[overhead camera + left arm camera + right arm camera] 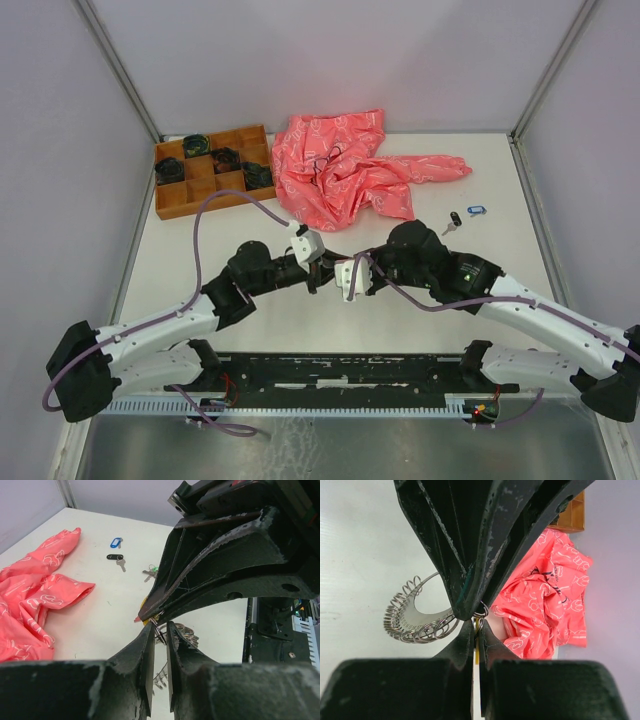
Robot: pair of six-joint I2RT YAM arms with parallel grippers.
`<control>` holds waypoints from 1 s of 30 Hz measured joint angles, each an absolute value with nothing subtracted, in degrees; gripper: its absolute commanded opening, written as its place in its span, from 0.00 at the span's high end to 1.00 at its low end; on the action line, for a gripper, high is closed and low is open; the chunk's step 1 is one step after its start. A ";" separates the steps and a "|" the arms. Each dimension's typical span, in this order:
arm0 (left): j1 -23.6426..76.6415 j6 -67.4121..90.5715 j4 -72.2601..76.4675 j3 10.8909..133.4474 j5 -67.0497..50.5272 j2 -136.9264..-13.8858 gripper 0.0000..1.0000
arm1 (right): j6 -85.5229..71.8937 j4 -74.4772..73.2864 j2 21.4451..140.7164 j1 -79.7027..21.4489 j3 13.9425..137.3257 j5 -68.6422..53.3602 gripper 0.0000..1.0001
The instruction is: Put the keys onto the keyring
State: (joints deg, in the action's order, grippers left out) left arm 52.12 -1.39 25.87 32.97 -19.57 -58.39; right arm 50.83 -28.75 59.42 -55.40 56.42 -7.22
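- I count one keyring, three keys I can see, two grippers, one wooden tray and one pink cloth.
- The keys carry a blue tag, a black tag and a green tag.
- In the tray, at the table's far-left corner, I make out four dark coiled bundles.
- The keyring hangs in the air above the middle of the table, a little toward the near edge. Its coiled arc is just beside the two sets of fingertips, where the grippers meet.
- The blue-tagged and black-tagged keys lie close together toward the right edge, near the cloth's right tip and well apart from both grippers.
- The blue tag's long axis runs roughly along the far edge. The black-tagged key lies on a diagonal, with its blade pointing toward the near-left.
- The green-tagged key sits between that pair and the grippers.
- The right gripper is closed, with a yellow piece clamped between its fingers. I cannot tell whether this is a key tag or the keyring's own segment.
- The left gripper's fingers stand a narrow gap apart, with a small wire loop in the gap. I cannot tell whether they pinch it.
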 measured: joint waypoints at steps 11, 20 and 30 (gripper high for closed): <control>52.10 -1.34 24.08 33.32 -16.12 -58.04 0.97 | 49.80 -28.69 60.07 -55.40 56.42 -6.68 0.99; 52.16 1.80 30.44 28.73 -12.38 -54.81 0.97 | 46.30 -22.74 59.07 -55.99 53.39 -5.98 0.99; 52.27 9.13 42.61 24.80 -8.75 -57.71 0.97 | 45.45 -14.28 57.98 -57.32 47.86 -4.29 0.99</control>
State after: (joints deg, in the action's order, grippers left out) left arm 52.27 9.13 42.61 24.80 -8.75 -57.71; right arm 45.45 -14.28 57.98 -57.32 47.86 -4.29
